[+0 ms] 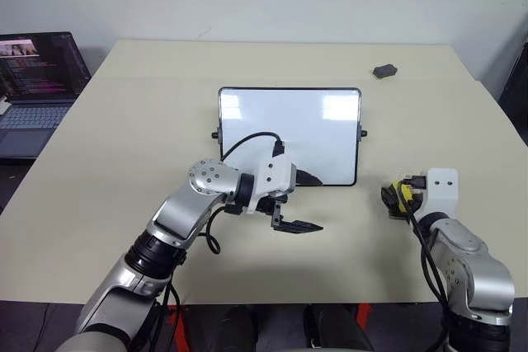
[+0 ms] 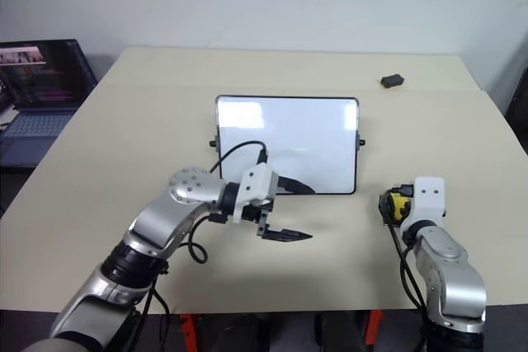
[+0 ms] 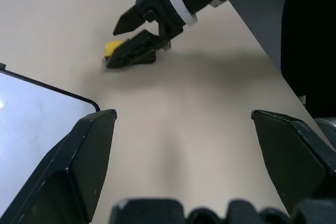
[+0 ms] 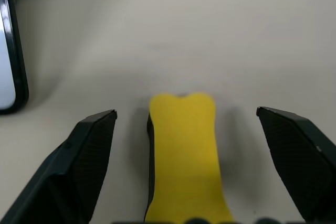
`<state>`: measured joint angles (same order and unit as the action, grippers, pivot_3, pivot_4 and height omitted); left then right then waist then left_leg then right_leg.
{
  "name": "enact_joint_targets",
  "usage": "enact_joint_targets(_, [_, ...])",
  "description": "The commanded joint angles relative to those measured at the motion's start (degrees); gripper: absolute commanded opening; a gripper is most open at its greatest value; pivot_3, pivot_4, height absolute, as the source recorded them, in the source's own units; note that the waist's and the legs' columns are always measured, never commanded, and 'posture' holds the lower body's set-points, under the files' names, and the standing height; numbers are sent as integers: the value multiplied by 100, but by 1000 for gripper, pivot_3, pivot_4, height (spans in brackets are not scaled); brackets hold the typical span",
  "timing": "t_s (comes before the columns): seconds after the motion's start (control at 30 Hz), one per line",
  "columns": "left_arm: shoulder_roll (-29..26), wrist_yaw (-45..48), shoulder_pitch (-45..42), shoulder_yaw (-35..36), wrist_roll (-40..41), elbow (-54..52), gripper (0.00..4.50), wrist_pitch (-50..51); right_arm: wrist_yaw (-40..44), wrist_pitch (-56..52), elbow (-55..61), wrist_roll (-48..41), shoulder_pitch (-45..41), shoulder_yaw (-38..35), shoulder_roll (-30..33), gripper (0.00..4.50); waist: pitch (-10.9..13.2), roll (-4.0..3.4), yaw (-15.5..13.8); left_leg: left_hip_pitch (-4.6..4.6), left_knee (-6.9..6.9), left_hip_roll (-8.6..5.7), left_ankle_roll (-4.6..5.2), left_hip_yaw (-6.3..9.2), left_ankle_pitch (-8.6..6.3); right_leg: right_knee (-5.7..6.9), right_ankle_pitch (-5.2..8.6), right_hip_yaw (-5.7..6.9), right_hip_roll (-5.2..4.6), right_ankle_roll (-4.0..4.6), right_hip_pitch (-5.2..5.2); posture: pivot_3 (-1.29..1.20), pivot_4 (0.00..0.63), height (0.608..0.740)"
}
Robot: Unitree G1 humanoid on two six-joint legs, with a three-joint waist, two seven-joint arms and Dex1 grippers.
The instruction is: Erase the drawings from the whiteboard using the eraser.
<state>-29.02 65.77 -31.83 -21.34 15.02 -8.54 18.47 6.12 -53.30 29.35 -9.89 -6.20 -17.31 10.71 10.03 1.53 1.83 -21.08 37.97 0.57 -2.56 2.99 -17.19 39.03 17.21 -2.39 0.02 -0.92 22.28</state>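
Observation:
The whiteboard (image 1: 289,125) lies flat at the table's middle, black-framed with small side knobs. Its visible surface is plain white with glare, and the drawings are out of view. My left gripper (image 1: 305,202) hovers open over the board's near right corner, one finger above the board and one above the table. The yellow eraser (image 4: 184,171) with a black base rests on the table right of the board. My right gripper (image 4: 186,112) is open around it, a finger on each side with a gap to each. From the left wrist view the eraser (image 3: 113,50) lies beside the right gripper's lower finger.
An open laptop (image 1: 37,80) sits off the table's far left. A small dark grey lump (image 1: 384,71) lies at the far right of the table (image 1: 124,121). Bare tabletop surrounds the board on all sides.

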Motion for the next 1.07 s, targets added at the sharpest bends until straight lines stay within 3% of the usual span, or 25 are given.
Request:
enact_joint_targets(0.03, [-32, -384, 107, 489, 64, -176, 4500, 88, -60, 373, 545, -196, -163, -365, 11, 4452, 1, -1, -3, -1, 0, 1, 0, 1, 0, 0, 0, 1, 0, 0, 0, 0, 150, 740])
enact_joint_targets(0.23, [245, -1663, 682, 1392, 334, -692, 4500, 818, 514, 1783, 601, -215, 87, 96, 135, 4452, 1, -1, 3, -1, -1, 2, 1, 1, -1, -3, 1, 1, -1, -1, 0, 0, 150, 740])
enact_joint_targets(0.4, [865, -3303, 1538, 2128, 255, -1604, 4500, 1418, 1284, 2524, 725, -656, 554, 717, 90, 4452, -1, 0, 1, 1, 2, 1, 1, 2, -1, -2, 1, 2, -5, -2, -4, 0, 150, 740])
enact_joint_targets(0.67, [1562, -4978, 3384, 2438, -174, -2978, 4500, 1571, 2064, 3825, 238, -730, 1929, 1263, 190, 4452, -2, 1, -46, 7, 4, -2, 0, 4, -3, -2, 4, 2, -16, -8, -13, 0, 150, 740])
enact_joint_targets(0.8, [1673, -5386, 4087, 2940, -327, -2912, 4500, 1354, 2086, 4327, -122, -648, 2153, 1313, 163, 4452, -8, -5, -10, 31, 4, -2, 0, 3, -3, 1, 4, 2, -14, -10, -31, 0, 150, 740])
enact_joint_targets(1.07, [1484, -5276, 4251, 3147, -318, -2415, 4500, 982, 2162, 4514, -261, -698, 2703, 1281, 389, 4452, -11, -1, -64, 25, 1, -3, -2, 9, -3, -2, 5, 8, -11, -8, -30, 0, 150, 740])
